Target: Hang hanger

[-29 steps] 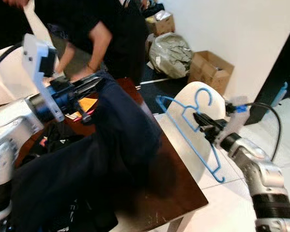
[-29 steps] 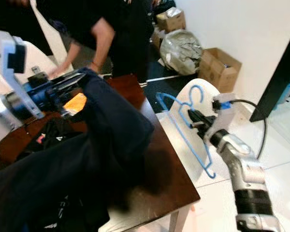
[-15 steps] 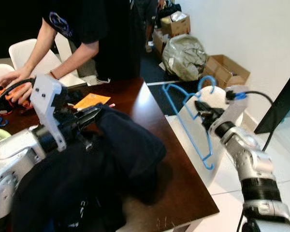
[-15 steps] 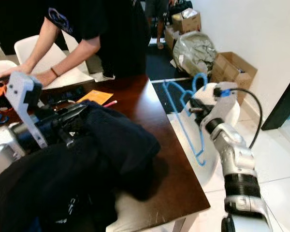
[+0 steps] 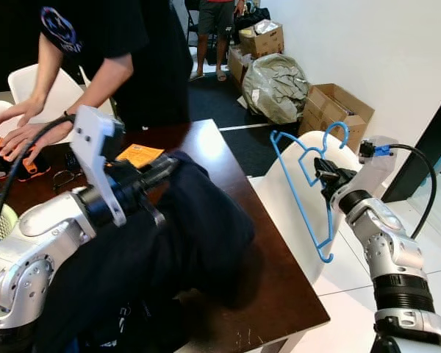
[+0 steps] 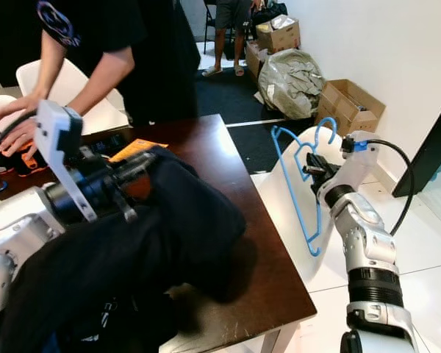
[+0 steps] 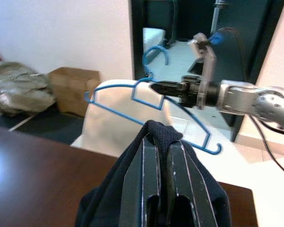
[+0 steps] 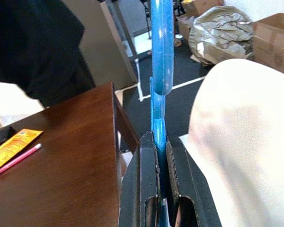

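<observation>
A blue plastic hanger (image 5: 299, 197) hangs in the air just past the right edge of the brown table (image 5: 228, 158), in front of a white chair (image 5: 275, 209). My right gripper (image 5: 322, 170) is shut on it below the hook, and the right wrist view shows the blue bar (image 8: 162, 56) clamped between the fingers (image 8: 143, 165). My left gripper (image 5: 158, 173) is over the table, shut on a fold of a dark navy garment (image 5: 198, 228). The garment drapes down over my left arm and the table. In the left wrist view the cloth (image 7: 156, 130) bulges out past the fingertips, facing the hanger (image 7: 118, 87).
A person (image 5: 110, 44) in black leans over the table's far side, hands at the far left. An orange card (image 5: 136, 154) lies on the table. Cardboard boxes (image 5: 338, 110) and a stuffed bag (image 5: 275, 84) sit by the white wall. A second person (image 5: 217, 22) stands at the back.
The camera has shifted and the picture is sharper. Both grippers keep their hold. The hanger now stands more upright and farther from the garment. The person has reached toward the table's left.
</observation>
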Motion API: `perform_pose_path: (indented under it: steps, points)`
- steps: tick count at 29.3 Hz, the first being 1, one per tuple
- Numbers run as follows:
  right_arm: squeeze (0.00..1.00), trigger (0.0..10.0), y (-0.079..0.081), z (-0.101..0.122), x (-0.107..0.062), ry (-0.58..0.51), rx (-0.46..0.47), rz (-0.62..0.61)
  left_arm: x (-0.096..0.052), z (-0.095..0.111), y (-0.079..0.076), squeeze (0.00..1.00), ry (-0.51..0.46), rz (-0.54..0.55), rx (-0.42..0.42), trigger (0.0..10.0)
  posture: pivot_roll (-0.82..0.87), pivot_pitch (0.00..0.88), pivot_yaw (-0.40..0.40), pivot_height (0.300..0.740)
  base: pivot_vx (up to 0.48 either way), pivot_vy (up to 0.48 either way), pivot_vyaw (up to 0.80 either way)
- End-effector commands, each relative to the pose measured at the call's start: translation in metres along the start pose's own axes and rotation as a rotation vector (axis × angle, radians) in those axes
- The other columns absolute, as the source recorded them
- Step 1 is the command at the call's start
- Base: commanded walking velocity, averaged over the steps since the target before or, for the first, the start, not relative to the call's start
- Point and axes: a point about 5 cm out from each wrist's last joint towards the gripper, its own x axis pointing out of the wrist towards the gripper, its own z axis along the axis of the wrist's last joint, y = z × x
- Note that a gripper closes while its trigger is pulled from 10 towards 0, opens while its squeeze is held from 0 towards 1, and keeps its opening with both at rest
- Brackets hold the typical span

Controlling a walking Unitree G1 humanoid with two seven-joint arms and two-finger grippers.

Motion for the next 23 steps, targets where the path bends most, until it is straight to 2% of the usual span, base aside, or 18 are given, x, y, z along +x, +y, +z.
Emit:
perform_pose_path:
  steps: [1, 3, 5, 6, 9, 11, 12, 13, 15, 16, 18, 20, 21, 22, 23]
  points:
    - [0.00, 10.0, 0.000, 0.007, 0.003, -0.029, -0.014, -0.015, 0.004, 0.004, -0.007, 0.00, 0.017, -0.086, 0.030, 10.0, 0.05, 0.035, 0.007, 0.740, 0.000, 0.000, -0.60]
    - [0.00, 10.0, 0.000, 0.007, 0.003, -0.029, -0.014, -0.015, 0.004, 0.004, -0.007, 0.00, 0.017, -0.086, 0.030, 10.0, 0.05, 0.035, 0.007, 0.740, 0.000, 0.000, -0.60]
    - [0.00, 10.0, 0.000, 0.010, 0.003, -0.056, -0.001, -0.024, 0.017, 0.019, -0.008, 0.00, -0.035, -0.148, 0.073, 10.0, 0.04, 0.051, 0.018, 0.740, 0.000, 0.000, -0.80]
    - [0.00, 10.0, 0.000, 0.010, 0.003, -0.056, -0.001, -0.024, 0.017, 0.019, -0.008, 0.00, -0.035, -0.148, 0.073, 10.0, 0.04, 0.051, 0.018, 0.740, 0.000, 0.000, -0.80]
    - [0.00, 10.0, 0.000, 0.008, 0.001, -0.062, 0.008, -0.014, 0.022, 0.036, 0.000, 0.00, -0.125, -0.105, 0.087, 10.0, 0.03, 0.055, 0.021, 0.740, 0.000, 0.000, -0.80]
    - [0.00, 10.0, 0.000, 0.008, 0.000, -0.062, 0.009, -0.012, 0.022, 0.039, 0.002, 0.00, -0.148, -0.086, 0.086, 10.0, 0.03, 0.055, 0.021, 0.740, 0.000, 0.000, -0.80]
    - [0.00, 10.0, 0.001, 0.008, 0.000, -0.063, 0.009, -0.009, 0.017, 0.043, 0.011, 0.00, -0.179, -0.032, 0.067, 10.0, 0.03, 0.060, 0.023, 0.740, 0.000, 0.000, 0.00]
    - [0.00, 10.0, 0.001, 0.008, 0.000, -0.063, 0.009, -0.009, 0.017, 0.043, 0.011, 0.00, -0.179, -0.032, 0.067, 10.0, 0.03, 0.060, 0.023, 0.740, 0.000, 0.000, 0.00]
    - [0.00, 10.0, 0.001, 0.008, 0.000, -0.064, 0.000, -0.006, 0.004, 0.047, 0.028, 0.00, -0.221, 0.077, 0.021, 10.0, 0.03, 0.068, 0.023, 0.740, 0.000, 0.000, 0.00]
    - [0.00, 10.0, 0.001, 0.008, 0.000, -0.064, 0.000, -0.006, 0.004, 0.047, 0.028, 0.00, -0.221, 0.077, 0.021, 10.0, 0.03, 0.068, 0.023, 0.740, 0.000, 0.000, 0.00]
    - [0.00, 10.0, 0.001, 0.007, 0.000, -0.063, -0.001, -0.004, -0.016, 0.045, 0.045, 0.00, -0.214, 0.193, 0.008, 10.0, 0.03, 0.068, 0.023, 0.740, 0.000, 0.000, 0.00]
    - [0.00, 10.0, 0.001, 0.005, 0.000, -0.059, 0.000, 0.000, -0.040, 0.036, 0.058, 0.00, -0.103, 0.333, 0.056, 10.0, 0.04, 0.077, 0.019, 0.740, 0.000, 0.000, 0.00]
    - [0.00, 10.0, 0.001, 0.005, 0.000, -0.059, 0.000, 0.000, -0.040, 0.036, 0.058, 0.00, -0.103, 0.333, 0.056, 10.0, 0.04, 0.077, 0.019, 0.740, 0.000, 0.000, 0.00]
    - [0.00, 10.0, 0.001, 0.004, -0.001, -0.057, 0.000, 0.001, -0.047, 0.033, 0.062, 0.00, -0.053, 0.381, 0.080, 10.0, 0.04, 0.077, 0.019, 0.740, 0.000, 0.000, 0.00]
    - [0.00, 10.0, 0.002, 0.004, -0.001, -0.055, 0.001, 0.006, -0.060, 0.024, 0.072, 0.00, 0.056, 0.494, 0.102, 10.0, 0.05, 0.084, 0.018, 0.740, 0.000, 0.000, 0.00]
